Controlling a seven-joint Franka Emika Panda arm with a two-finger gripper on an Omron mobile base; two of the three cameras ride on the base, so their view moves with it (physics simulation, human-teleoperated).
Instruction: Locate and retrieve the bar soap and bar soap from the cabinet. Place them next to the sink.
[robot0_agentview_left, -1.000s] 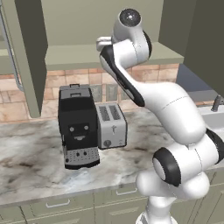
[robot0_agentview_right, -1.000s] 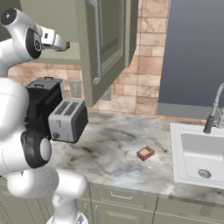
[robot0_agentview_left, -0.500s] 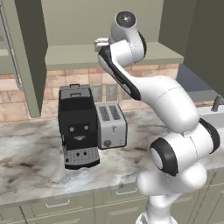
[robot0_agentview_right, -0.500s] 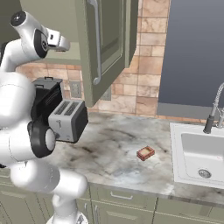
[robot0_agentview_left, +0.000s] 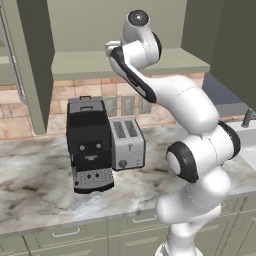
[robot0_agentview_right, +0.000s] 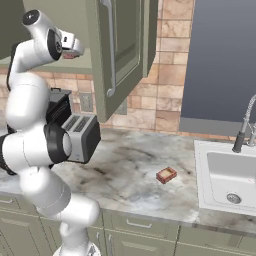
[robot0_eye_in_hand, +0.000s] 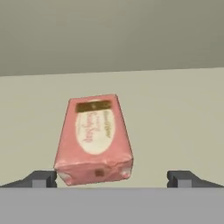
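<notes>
Two bar soaps show. On the left of the counter (robot0_agentview_right: 130, 175) stand the coffee machine (robot0_agentview_left: 89, 145) and the toaster (robot0_agentview_left: 127, 143) beside it. Above them, the arm reaches into the open cabinet (robot0_agentview_right: 122, 45), where one soap (robot0_eye_in_hand: 94, 139) lies flat on the shelf (robot0_eye_in_hand: 175, 113). The gripper (robot0_eye_in_hand: 111, 179) is spread wide, its fingertips (robot0_eye_in_hand: 40, 178) standing to either side of the pink block's near end, not touching it. Farther right, the other soap (robot0_agentview_right: 166, 175) lies on the counter, near the sink (robot0_agentview_right: 230, 175) with its faucet (robot0_agentview_right: 244, 127).
</notes>
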